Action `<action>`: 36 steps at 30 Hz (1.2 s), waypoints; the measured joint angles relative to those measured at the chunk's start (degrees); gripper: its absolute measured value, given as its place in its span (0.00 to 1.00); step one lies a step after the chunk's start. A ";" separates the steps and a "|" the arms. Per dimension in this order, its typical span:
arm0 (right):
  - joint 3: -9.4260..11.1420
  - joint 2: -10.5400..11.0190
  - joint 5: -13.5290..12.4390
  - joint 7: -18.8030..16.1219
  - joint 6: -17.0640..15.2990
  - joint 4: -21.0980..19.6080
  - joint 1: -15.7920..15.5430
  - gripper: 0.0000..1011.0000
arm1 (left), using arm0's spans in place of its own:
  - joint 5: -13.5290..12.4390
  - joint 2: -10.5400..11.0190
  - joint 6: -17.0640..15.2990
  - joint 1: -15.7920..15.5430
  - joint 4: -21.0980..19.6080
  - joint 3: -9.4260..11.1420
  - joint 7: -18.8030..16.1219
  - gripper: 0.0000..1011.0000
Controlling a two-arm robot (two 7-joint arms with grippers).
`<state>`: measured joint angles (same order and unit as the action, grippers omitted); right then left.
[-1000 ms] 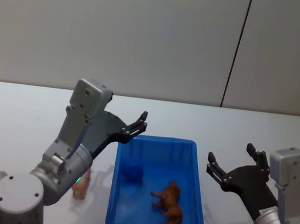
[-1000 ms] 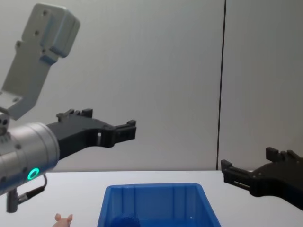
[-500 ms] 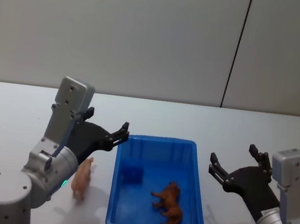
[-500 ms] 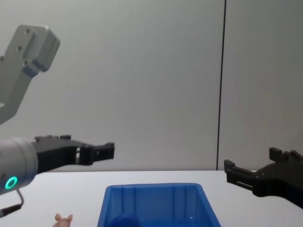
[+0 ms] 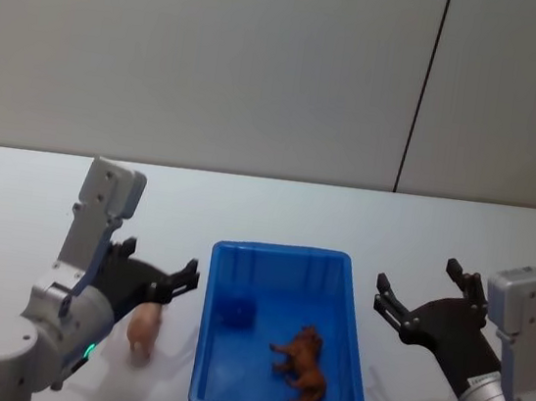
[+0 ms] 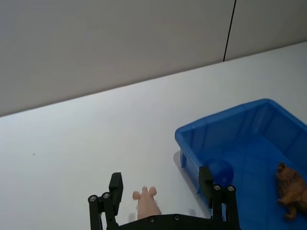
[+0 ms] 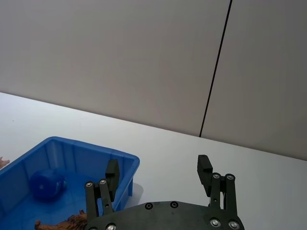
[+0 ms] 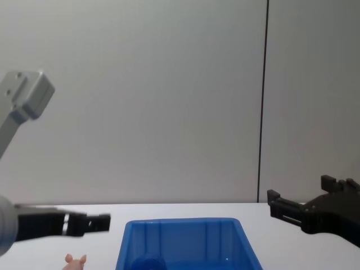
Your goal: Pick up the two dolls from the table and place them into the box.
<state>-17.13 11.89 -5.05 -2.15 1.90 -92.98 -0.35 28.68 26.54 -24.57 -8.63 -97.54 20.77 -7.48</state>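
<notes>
Sitting in box [image 5: 281, 253] — brown doll [image 5: 303, 362], blue object [image 5: 234, 312], pink doll [image 5: 143, 328] outside, left gripper [image 6: 160, 178], right gripper [image 5: 418, 276] splayed empty

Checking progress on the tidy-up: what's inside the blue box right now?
The box holds the reddish-brown doll lying on its floor, plus a small dark-blue object. The near wall hides the floor strip just behind it.

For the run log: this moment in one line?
brown doll: in box | pink doll: on table | left gripper: open above pink doll | right gripper: open beside box
</notes>
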 joint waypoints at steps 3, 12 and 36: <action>0.00 0.01 0.00 0.02 0.00 -0.01 -0.01 0.99 | 0.94 0.31 -1.42 0.60 -0.11 -0.23 -0.62 0.99; -0.01 0.01 0.00 0.06 0.00 -0.03 -0.05 0.99 | 2.87 0.85 -4.04 1.72 0.14 -0.74 -1.40 0.99; -0.01 0.01 0.01 0.05 0.00 -0.03 -0.05 0.99 | 2.45 0.19 -6.28 1.02 4.61 -1.19 1.10 0.99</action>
<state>-17.13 11.90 -5.04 -2.09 1.91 -93.00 -0.40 31.14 26.73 -30.85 -7.61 -92.93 19.58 -6.38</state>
